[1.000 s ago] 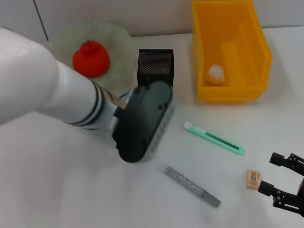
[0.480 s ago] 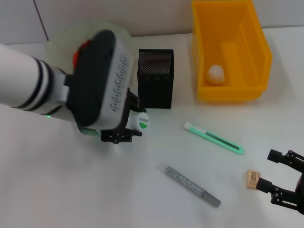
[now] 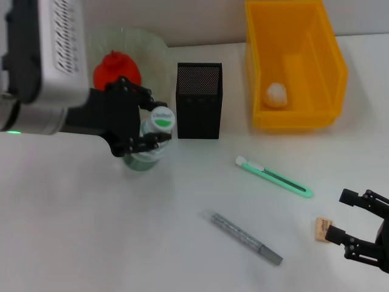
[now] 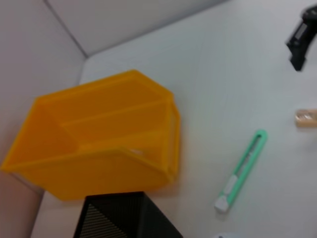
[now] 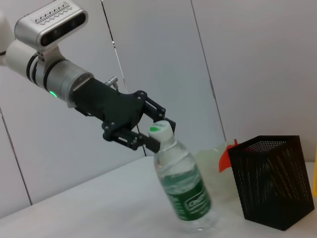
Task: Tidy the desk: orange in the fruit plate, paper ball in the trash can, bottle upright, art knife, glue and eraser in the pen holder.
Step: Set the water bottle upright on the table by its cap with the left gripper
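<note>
Left claw (image 3: 148,125) clamps a tilted bottle (image 3: 148,146) by its neck near the counter's (image 3: 91,231) back-left. Right claw (image 3: 341,218) sits spread beside the eraser (image 3: 321,230).

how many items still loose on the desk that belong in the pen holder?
3. Art knife right of the pen holder; glue stick nearer the front; eraser beside the right gripper. None seem hidden.

Head view: looks steeply down over the whole desk.
Left wrist view: close, facing the yellow bin (image 4: 99,144).
Right wrist view: low, sideways.
Shared: the black mesh pen holder (image 3: 199,100) appears in all three views.
</note>
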`<action>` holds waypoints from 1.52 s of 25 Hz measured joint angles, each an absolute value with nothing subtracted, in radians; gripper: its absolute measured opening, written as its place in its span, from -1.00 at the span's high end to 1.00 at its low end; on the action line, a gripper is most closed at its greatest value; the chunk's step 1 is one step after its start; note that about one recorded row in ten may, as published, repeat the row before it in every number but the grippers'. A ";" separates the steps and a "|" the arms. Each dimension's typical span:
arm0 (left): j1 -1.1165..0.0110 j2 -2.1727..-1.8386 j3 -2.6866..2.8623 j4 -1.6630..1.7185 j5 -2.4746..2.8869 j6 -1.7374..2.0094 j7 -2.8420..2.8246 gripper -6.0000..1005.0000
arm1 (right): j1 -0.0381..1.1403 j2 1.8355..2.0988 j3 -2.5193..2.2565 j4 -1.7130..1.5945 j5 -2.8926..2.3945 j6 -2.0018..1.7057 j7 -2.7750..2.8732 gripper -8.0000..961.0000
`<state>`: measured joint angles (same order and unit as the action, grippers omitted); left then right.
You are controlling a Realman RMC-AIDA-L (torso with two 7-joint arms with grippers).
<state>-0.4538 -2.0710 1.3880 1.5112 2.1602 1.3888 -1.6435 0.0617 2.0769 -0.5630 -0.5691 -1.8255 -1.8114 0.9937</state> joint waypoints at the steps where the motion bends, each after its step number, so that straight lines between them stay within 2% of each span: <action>1: -0.448 -2.071 1.369 1.504 2.142 1.387 -1.649 0.11 | 0.063 2.077 -0.563 -0.569 -1.826 -1.812 0.994 -0.75; 10: -0.393 -2.070 1.249 1.461 1.997 1.387 -1.698 0.11 | 0.068 2.077 -0.563 -0.569 -1.825 -1.813 0.994 -0.75; 23: -0.381 -2.069 1.156 1.449 1.977 1.379 -1.839 0.08 | 0.075 2.075 -0.563 -0.569 -1.825 -1.808 0.994 -0.75; 38: -0.316 -2.066 1.059 1.411 1.954 1.379 -1.835 0.05 | 0.089 2.075 -0.563 -0.569 -1.825 -1.807 0.994 -0.74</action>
<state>-0.3162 -2.0663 1.0585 1.4107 1.9538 1.3789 -1.8350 0.0889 2.0755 -0.5629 -0.5692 -1.8253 -1.8069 0.9939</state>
